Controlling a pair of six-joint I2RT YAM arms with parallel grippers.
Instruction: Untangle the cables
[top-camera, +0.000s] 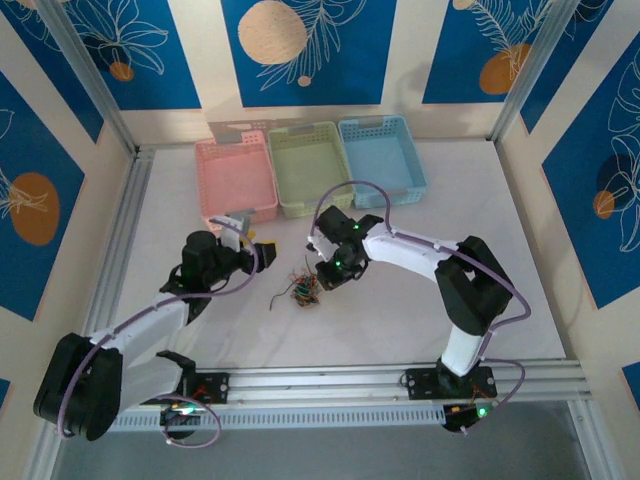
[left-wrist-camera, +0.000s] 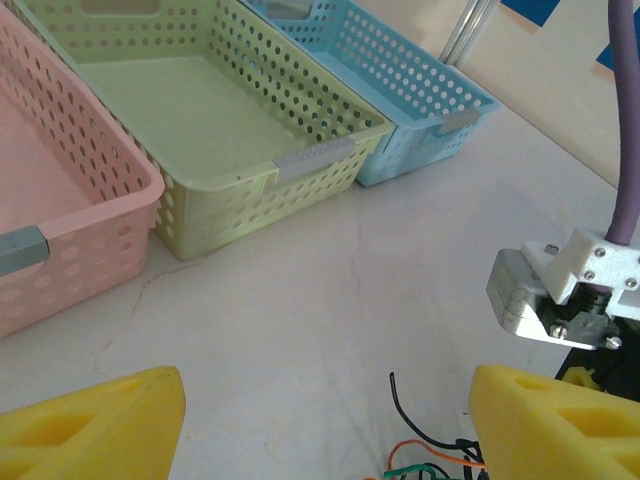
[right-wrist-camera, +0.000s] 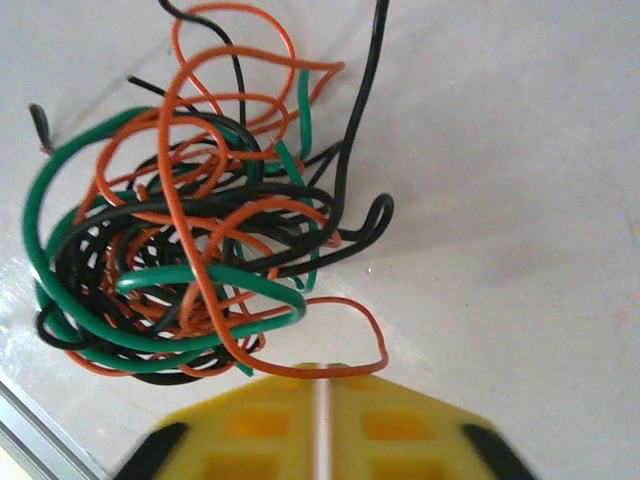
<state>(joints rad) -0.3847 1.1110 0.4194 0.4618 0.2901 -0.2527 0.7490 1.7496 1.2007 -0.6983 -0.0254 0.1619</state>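
1. The white table (top-camera: 420, 320) carries everything. The cables (top-camera: 302, 291) lie on it near its middle, and every place below is given from them.
2. The right arm (top-camera: 462, 290) comes in from the right of the cables. Its lavender hose (top-camera: 350, 184) arches up just beyond them.
3. The left arm (top-camera: 150, 330) reaches in from the near left and ends short of the cables, with bare table between.
4. Three perforated baskets stand in a row beyond the cables, well apart from them. The pink basket (top-camera: 236, 178) is beyond and to the left, the green basket (top-camera: 308, 168) straight beyond, and the blue basket (top-camera: 382, 160) beyond and to the right.
5. The cables (right-wrist-camera: 170, 260) are a loose clump of green, orange and black wires looped through one another. Black ends stick out on the far side.
6. The right gripper (right-wrist-camera: 320, 420) sits at the clump's right edge, partly over it in the top view. Its yellow pads are pressed together with only a thin seam showing. An orange loop (right-wrist-camera: 375, 345) runs along the pad tips. Whether it is pinched between them I cannot tell.
7. The left gripper (left-wrist-camera: 325, 430) is to the left of the cables, near them but not touching. Its yellow fingers (left-wrist-camera: 90, 425) stand wide apart with nothing between them. A few wire ends (left-wrist-camera: 425, 450) lie just ahead of it.
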